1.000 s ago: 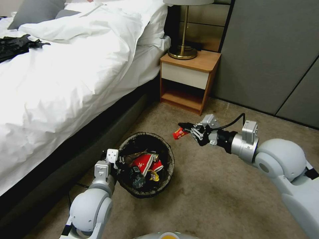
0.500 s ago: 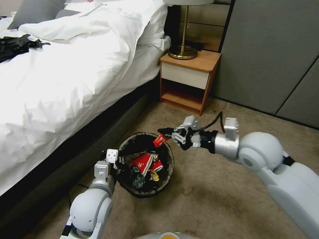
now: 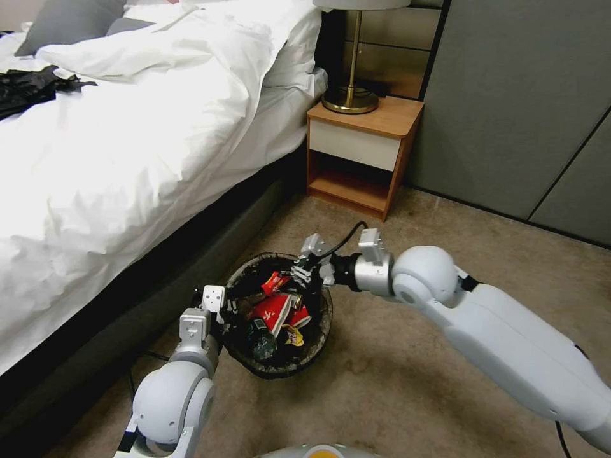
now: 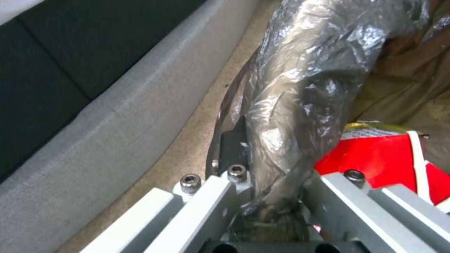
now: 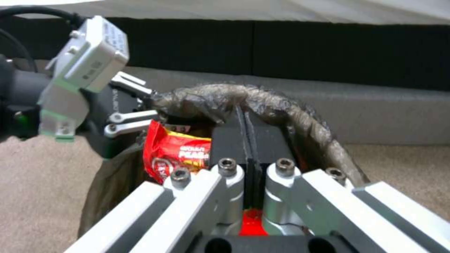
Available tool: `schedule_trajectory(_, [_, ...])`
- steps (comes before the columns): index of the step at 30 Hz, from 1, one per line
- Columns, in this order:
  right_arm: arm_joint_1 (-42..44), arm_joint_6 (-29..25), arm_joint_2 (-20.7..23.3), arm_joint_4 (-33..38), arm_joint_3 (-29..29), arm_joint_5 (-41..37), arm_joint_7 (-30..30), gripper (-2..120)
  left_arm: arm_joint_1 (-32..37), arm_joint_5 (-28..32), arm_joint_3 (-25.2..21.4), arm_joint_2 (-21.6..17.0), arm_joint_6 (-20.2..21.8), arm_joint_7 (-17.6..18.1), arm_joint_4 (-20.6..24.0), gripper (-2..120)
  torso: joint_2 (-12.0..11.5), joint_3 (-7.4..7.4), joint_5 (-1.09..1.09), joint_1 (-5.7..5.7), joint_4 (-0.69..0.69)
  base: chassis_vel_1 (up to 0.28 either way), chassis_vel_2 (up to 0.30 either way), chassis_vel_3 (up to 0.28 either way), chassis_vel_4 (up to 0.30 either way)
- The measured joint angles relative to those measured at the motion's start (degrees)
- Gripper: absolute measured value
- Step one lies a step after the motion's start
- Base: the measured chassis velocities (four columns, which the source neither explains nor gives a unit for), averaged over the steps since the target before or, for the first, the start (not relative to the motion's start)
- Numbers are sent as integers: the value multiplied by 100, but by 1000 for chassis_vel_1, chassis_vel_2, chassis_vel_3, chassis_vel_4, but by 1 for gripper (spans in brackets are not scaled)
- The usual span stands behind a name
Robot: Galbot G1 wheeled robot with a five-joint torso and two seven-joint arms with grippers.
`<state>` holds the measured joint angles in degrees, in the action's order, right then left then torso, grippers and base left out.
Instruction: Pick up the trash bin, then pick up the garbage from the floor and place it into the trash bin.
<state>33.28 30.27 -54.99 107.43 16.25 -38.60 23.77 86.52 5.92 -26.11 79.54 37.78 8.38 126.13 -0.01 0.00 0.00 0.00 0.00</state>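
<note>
In the head view, the trash bin [image 3: 280,315] stood on the carpet beside the bed [image 3: 127,159], its dark liner folded over the rim. The left pincer [image 3: 228,312] was clamped on the near-left part of that rim. The right pincer [image 3: 294,280] reached in over the far side of the bin, holding a small red wrapper [image 3: 275,281] above the litter already inside, which included a red-and-white paper cup [image 3: 275,312] and a yellow wrapper [image 3: 294,335]. A nightstand [image 3: 363,152] with a lamp [image 3: 351,57] stood farther off.

In the left wrist view, the two fingers sat on either side of the bagged rim [image 4: 300,105], pressing the crinkled liner between them. The red cup [image 4: 389,161] lay just inside the bin, and the grey bed base [image 4: 117,116] ran close alongside.

In the right wrist view, the black pads [image 5: 234,144] were pressed together with almost no gap. The red wrapper [image 5: 175,154] hung beside them, caught by an edge rather than its middle. The bin's rim [image 5: 262,102] curved beyond, and the left pincer [image 5: 126,119] gripped it farther off.

As a judgement, the step was the release. The wrapper looked to be over the opening, but near the rim. To do it well, the right arm should carry it a little nearer the bin's centre and lower before parting the fingers, since so light a wrapper could drift or cling to a pad. The left grip should hold the bin steady throughout.
</note>
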Motion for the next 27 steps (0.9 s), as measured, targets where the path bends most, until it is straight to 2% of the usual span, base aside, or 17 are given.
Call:
schedule_trajectory(10, [-129,101,-158,-171,252,-184,-228,0,-7,-17,25,37,-10,2,-21,0,0,0,0,0,0,0,0,0,0])
schedule_trajectory(12, [-131,140,-172,-184,284,-181,-251,3,-4,-17,24,32,-11,2,-21,0,0,0,0,0,1,0,0,0,0])
schedule_trajectory(14, [-130,156,-176,-197,298,-149,-288,13,-4,-15,13,20,-12,3,-16,0,0,0,-1,0,0,0,0,0,0])
schedule_trajectory(15, [-130,156,-176,-197,298,-149,-288,13,-4,-15,13,20,-12,3,-16,0,0,0,-1,0,0,0,0,0,0])
schedule_trajectory(18, [-99,158,-192,-221,282,-129,-347,29,-3,86,22,-21,19,55,44,0,1,0,0,0,0,0,0,0,0])
schedule_trajectory(19, [-99,158,-192,-221,282,-129,-347,29,-3,86,22,-21,19,55,44,0,1,0,0,0,0,0,0,0,0])
schedule_trajectory(24, [-40,161,-178,-242,246,-121,-351,49,-9,87,35,-2,24,62,55,0,1,0,0,0,0,0,0,0,0])
schedule_trajectory(25, [-40,161,-178,-242,246,-121,-351,49,-9,87,35,-2,24,62,55,0,1,0,0,0,0,0,0,0,0])
schedule_trajectory(27, [-19,160,-184,-258,234,-109,-350,61,-12,89,24,-4,25,62,62,0,1,0,0,0,0,0,0,0,0])
